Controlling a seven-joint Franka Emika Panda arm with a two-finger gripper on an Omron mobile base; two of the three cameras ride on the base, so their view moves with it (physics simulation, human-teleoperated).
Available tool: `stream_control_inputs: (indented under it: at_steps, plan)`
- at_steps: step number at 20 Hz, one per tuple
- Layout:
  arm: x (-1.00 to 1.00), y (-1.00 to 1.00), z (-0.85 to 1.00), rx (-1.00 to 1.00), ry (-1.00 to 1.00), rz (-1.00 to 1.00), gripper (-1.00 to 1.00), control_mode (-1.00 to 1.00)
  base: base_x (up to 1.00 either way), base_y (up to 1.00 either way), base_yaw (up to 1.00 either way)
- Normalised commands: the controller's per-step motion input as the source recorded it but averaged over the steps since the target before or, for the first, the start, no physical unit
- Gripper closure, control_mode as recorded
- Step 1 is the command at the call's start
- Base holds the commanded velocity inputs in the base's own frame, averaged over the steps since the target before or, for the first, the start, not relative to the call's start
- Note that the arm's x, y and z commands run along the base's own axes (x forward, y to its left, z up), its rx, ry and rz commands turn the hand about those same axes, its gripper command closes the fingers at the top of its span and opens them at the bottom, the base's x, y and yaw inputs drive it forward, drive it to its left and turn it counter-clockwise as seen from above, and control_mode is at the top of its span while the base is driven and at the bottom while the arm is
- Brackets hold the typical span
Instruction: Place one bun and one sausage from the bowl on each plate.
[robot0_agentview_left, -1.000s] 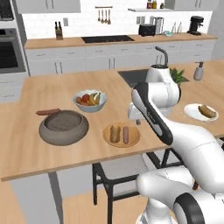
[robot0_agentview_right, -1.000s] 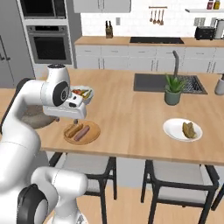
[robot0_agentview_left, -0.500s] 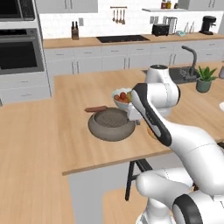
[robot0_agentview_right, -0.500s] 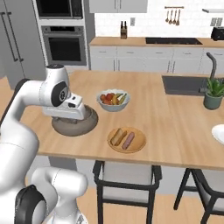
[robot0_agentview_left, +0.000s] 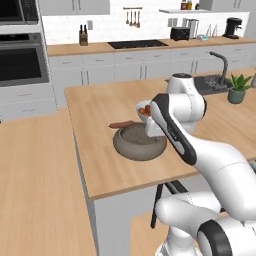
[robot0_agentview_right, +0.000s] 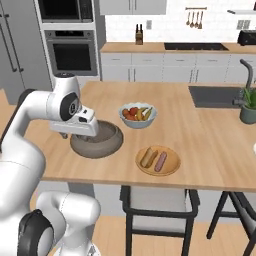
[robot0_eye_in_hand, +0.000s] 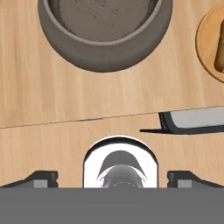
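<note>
Hovering with jaws apart and empty beside the bowl (robot0_agentview_right: 96, 140), left of centre frame; a sausage (robot0_agentview_left: 121, 124) is lying on the table behind it. Next move: lining up squarely over it.

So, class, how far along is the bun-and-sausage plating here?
Done: wooden plate holds a bun and a sausage. In hand: nothing; the open gripper hangs by the grey bowl. Left: a loose sausage beside that bowl, probably for the other plate.
</note>
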Motion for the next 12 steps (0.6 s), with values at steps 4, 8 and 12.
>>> stream_control_inputs:
  at_steps: [4, 8, 12]
  plan:
    - [0.0, 0.0, 0.0, 0.0, 0.0, 0.0, -1.0, 1.0, 0.37, 0.19, -0.05]
    - [0.0, 0.0, 0.0, 0.0, 0.0, 0.0, -1.0, 1.0, 0.38, 0.01, 0.0]
    - [0.0, 0.0, 0.0, 0.0, 0.0, 0.0, -1.0, 1.0, 0.19, 0.0, 0.0]
